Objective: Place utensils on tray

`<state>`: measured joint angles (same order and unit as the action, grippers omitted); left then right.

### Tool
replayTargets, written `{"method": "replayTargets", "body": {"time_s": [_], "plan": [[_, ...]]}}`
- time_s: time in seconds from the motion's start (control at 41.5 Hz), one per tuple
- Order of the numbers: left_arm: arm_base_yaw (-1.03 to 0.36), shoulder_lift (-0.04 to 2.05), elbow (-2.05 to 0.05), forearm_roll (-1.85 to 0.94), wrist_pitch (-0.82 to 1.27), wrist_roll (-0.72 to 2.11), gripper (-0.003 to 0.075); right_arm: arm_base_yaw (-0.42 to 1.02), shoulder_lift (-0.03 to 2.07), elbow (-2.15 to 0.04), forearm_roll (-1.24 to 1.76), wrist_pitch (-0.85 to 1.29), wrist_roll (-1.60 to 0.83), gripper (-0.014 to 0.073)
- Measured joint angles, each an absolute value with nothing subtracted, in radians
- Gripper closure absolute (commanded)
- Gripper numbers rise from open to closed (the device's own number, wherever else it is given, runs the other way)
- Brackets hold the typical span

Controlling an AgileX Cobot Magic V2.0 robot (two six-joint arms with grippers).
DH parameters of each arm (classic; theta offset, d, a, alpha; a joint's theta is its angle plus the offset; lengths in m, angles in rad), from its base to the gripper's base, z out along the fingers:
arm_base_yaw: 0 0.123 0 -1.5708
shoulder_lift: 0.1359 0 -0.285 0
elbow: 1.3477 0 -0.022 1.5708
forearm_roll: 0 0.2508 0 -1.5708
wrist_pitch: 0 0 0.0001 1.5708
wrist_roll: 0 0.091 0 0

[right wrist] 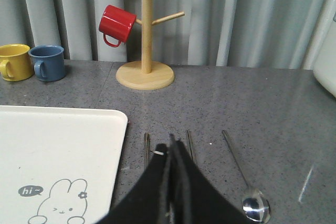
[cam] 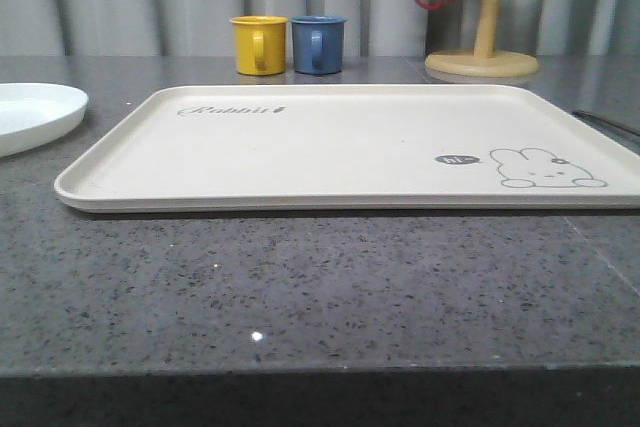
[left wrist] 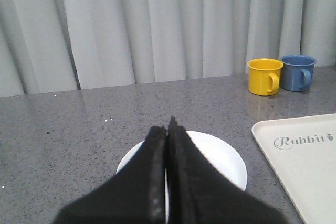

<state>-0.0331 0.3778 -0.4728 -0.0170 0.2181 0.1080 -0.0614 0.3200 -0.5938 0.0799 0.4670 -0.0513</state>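
My left pincer (left wrist: 167, 129) hangs pressed shut above the white plate (left wrist: 220, 158), left of the bare tray (cam: 350, 142); my right pincer (right wrist: 172, 145), also shut, hovers over the chopsticks (right wrist: 146, 148) and spoon (right wrist: 255, 205) right of it, poised for pickups.

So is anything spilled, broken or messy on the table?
Nothing stands out. The tray lies flat and bare, the plate sits whole beside it, and the spoon and chopsticks lie straight on the counter. The yellow mug and blue mug stand upright.
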Motion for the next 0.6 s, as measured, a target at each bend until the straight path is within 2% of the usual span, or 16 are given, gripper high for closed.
{"method": "replayTargets", "body": {"time_s": [0.121, 0.193, 0.265, 0.41, 0.482, 0.554, 0.603], "plan": [[-0.033, 0.382, -0.473, -0.017, 0.214, 0.108, 0.0737, -0.061, 0.342, -0.602, 0.08, 0.467, -0.051, 0.0655], [-0.033, 0.382, -0.473, -0.017, 0.214, 0.108, 0.0705, -0.061, 0.342, -0.603, 0.08, 0.467, -0.051, 0.0604], [-0.033, 0.382, -0.473, -0.017, 0.214, 0.108, 0.0616, -0.061, 0.342, -0.603, 0.081, 0.467, -0.051, 0.0498], [-0.033, 0.382, -0.473, -0.017, 0.214, 0.108, 0.0285, -0.061, 0.342, -0.603, 0.081, 0.467, -0.051, 0.0219], [-0.033, 0.382, -0.473, -0.017, 0.214, 0.108, 0.0143, -0.061, 0.342, -0.603, 0.081, 0.467, -0.051, 0.0095], [-0.033, 0.382, -0.473, -0.017, 0.214, 0.108, 0.0074, -0.061, 0.342, -0.603, 0.081, 0.467, -0.051, 0.0022], [-0.033, 0.382, -0.473, -0.017, 0.214, 0.108, 0.0069, -0.061, 0.342, -0.603, 0.081, 0.467, -0.051, 0.0006]]}}
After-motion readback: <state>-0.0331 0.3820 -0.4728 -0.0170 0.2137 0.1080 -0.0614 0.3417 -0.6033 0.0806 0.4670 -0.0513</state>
